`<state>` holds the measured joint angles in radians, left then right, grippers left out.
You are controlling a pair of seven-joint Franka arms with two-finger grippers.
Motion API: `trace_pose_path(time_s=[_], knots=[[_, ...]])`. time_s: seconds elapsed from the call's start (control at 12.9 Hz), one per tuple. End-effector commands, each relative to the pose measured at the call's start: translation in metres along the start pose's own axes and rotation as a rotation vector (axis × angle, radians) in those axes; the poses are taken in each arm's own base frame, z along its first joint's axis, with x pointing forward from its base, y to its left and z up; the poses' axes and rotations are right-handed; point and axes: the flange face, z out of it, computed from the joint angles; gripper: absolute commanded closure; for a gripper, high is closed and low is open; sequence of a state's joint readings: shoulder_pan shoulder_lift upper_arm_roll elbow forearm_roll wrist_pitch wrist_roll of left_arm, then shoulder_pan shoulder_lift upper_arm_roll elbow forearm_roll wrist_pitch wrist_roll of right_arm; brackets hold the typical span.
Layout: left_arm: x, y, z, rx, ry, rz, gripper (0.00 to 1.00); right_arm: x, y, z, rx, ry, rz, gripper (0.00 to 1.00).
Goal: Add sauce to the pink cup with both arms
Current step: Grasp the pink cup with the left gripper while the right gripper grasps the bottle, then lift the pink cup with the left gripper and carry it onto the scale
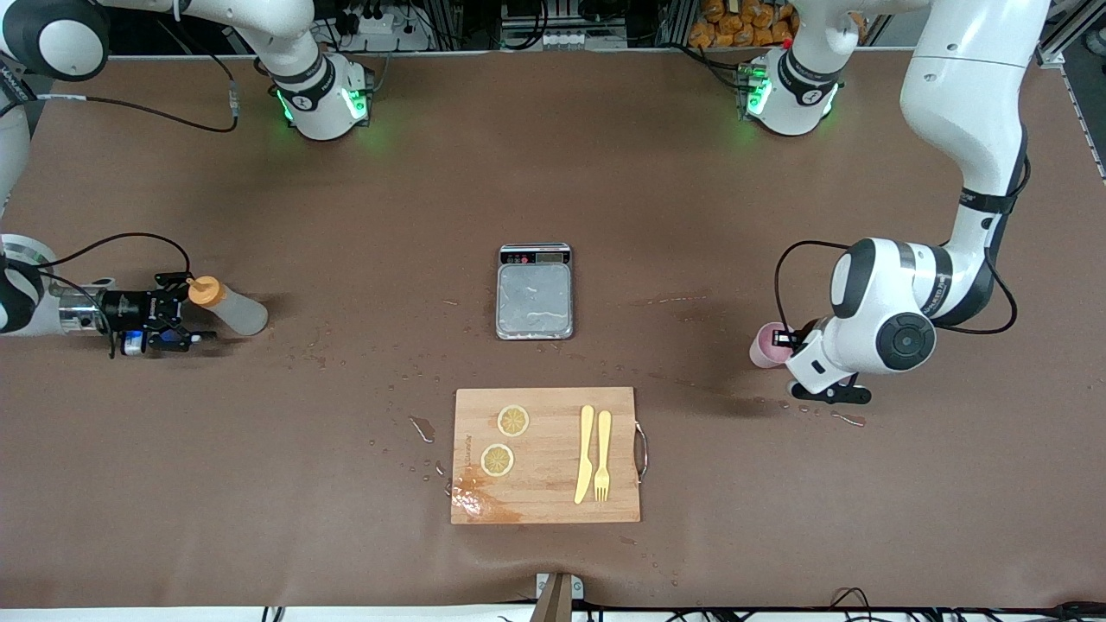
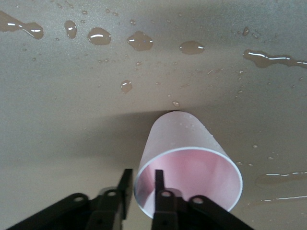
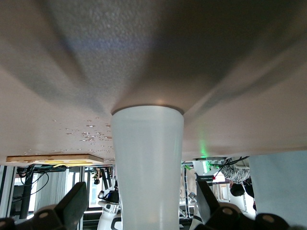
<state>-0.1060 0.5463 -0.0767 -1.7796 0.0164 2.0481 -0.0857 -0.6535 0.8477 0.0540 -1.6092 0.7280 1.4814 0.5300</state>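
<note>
Brown bench (image 1: 346, 536) wet with droplets (mid-area). Left end effector (image 2: 143, 191) straddles pink cup (image 2: 184, 163) rim; right end effector (image 1: 183, 313) straddles sauce (image 1: 232, 309), grip unclear.

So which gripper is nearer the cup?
Left. The left gripper straddles the cup rim; the right gripper is at the bottle, toward the right arm's end of the table.

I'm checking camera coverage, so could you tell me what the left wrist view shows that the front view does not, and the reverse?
Only the left wrist view shows one finger of the left gripper inside the pink cup's rim, one outside. Only the front view shows the sauce bottle at the right gripper, the scale and the cutting board. Both show the cup, the left gripper and droplets on the table.
</note>
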Motion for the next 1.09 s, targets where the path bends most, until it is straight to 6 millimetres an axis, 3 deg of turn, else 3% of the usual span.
trace_pose_path(time_s=[0.0, 0.47, 0.62, 0.78, 1.01], knots=[[-0.005, -0.001, -0.011, 0.025, 0.024, -0.015, 1.00, 0.005, 0.001, 0.005, 0.020, -0.007, 0.001, 0.00], [-0.021, -0.008, -0.096, 0.009, 0.152, -0.058, 1.00, 0.008, 0.001, 0.023, 0.002, -0.014, 0.014, 0.00], [-0.019, -0.003, -0.140, -0.038, 0.224, -0.135, 1.00, 0.007, 0.000, 0.031, -0.002, -0.025, 0.016, 0.00], [-0.020, 0.012, -0.161, -0.075, 0.208, -0.180, 1.00, 0.007, -0.001, 0.033, -0.003, -0.026, 0.015, 0.00], [-0.031, 0.068, -0.168, -0.105, 0.202, -0.211, 1.00, 0.011, 0.004, 0.037, -0.001, -0.027, 0.005, 0.00]])
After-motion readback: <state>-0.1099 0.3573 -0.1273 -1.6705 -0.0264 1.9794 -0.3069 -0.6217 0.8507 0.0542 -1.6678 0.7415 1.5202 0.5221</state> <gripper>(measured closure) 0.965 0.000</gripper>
